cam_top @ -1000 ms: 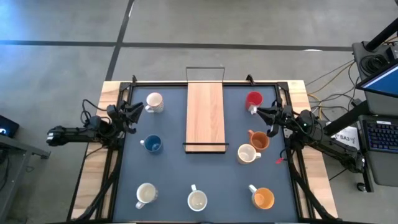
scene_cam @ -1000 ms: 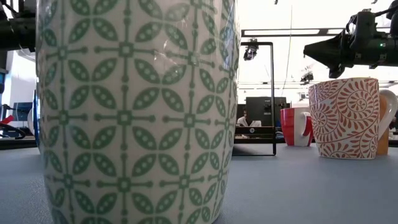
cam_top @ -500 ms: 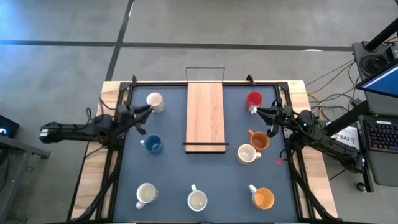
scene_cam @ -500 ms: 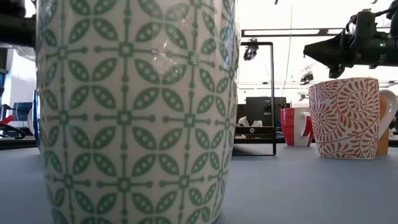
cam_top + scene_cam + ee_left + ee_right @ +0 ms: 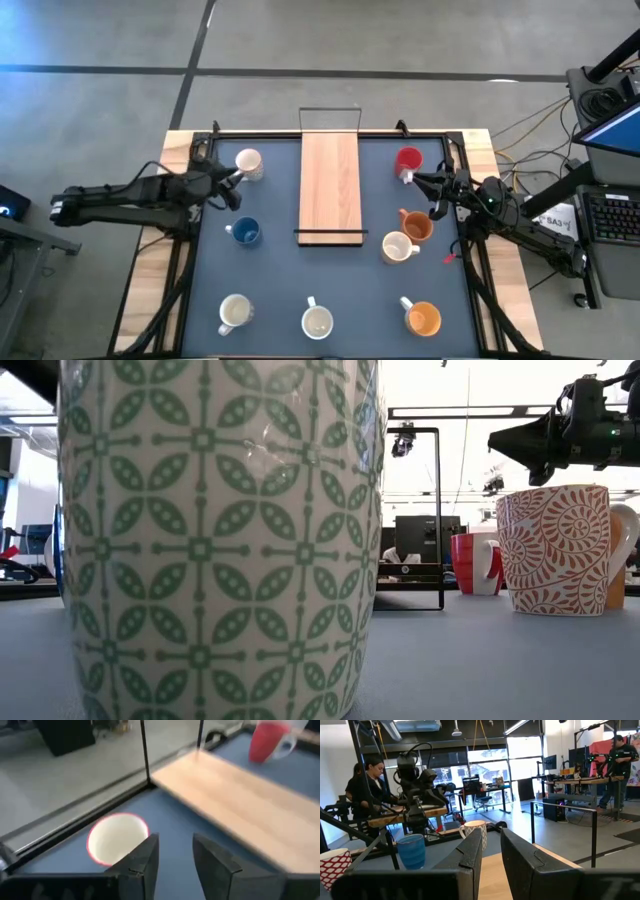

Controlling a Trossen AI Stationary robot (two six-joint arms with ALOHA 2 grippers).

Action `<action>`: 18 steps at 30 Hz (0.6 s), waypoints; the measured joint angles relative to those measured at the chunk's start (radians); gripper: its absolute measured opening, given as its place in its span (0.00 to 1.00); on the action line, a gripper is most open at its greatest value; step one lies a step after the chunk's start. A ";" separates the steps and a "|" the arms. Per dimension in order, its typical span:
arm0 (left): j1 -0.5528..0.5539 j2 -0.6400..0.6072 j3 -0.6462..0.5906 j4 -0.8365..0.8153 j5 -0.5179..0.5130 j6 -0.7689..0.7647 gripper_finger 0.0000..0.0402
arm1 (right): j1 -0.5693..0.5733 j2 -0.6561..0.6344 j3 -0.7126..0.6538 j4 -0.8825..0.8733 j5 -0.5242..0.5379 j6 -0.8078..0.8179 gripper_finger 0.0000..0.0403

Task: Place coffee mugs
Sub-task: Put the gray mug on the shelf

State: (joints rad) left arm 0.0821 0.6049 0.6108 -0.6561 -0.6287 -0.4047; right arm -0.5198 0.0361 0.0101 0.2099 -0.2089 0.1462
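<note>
Over the dark blue table mat [image 5: 340,290], the left gripper [image 5: 233,180], fingers apart and empty, is in the air, still above and short of the white mug [image 5: 248,162] near the wooden tray [image 5: 329,185]; it should straddle the rim squarely before closing, while the right gripper [image 5: 418,180] waits, fingers slightly parted, near the red mug [image 5: 408,160].

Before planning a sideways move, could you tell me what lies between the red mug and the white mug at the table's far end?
The long light-wood tray lies between the red mug and white mug, seen in the high view.

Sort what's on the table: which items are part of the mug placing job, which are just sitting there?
Job items: white mug by the left gripper, blue mug, red mug, two orange mugs, three more white mugs.

Just there: wood tray, cables off the table.
</note>
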 joint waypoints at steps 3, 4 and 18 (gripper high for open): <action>0.016 0.060 0.045 -0.053 0.018 0.010 0.33 | 0.000 0.000 0.000 0.000 0.000 0.000 0.15; 0.021 0.080 0.056 -0.068 0.019 0.018 0.34 | 0.000 0.000 0.000 0.000 0.000 0.000 0.15; 0.280 0.357 0.172 -0.114 0.250 0.128 0.47 | 0.000 0.000 0.000 0.000 0.000 0.000 0.15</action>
State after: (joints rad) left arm 0.3623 0.9619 0.7828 -0.7698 -0.3785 -0.2769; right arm -0.5196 0.0360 0.0098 0.2098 -0.2089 0.1463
